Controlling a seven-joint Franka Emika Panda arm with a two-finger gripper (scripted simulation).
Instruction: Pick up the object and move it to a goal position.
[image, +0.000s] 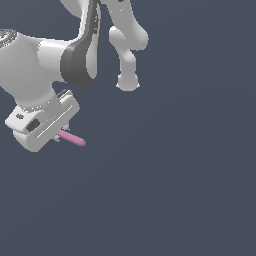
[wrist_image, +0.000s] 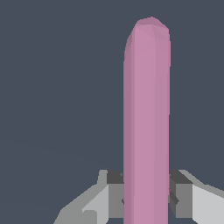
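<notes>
The gripper (wrist_image: 146, 197) is seen clamped on the rod (wrist_image: 146, 122): in the wrist view the two fingers (wrist_image: 114, 192) are pressed against the rod's sides, one on each, with no gap visible between pad and pink surface. The rod is held near one end, and most of its length juts out beyond the fingers, straight and unbent. In the exterior view the rod (image: 73, 138) is shown sticking out from under the gripper (image: 56, 136), toward the exterior view's right and slightly downward, with only its free end exposed.

The grasp is therefore judged to be done. Whether the rod is lifted clear of the floor cannot be told, since no shadow or contact line is rendered beneath it. No goal marker is visible in either view, so the carry to the goal is taken to be what remains, and how much of it is left cannot be judged.
</notes>
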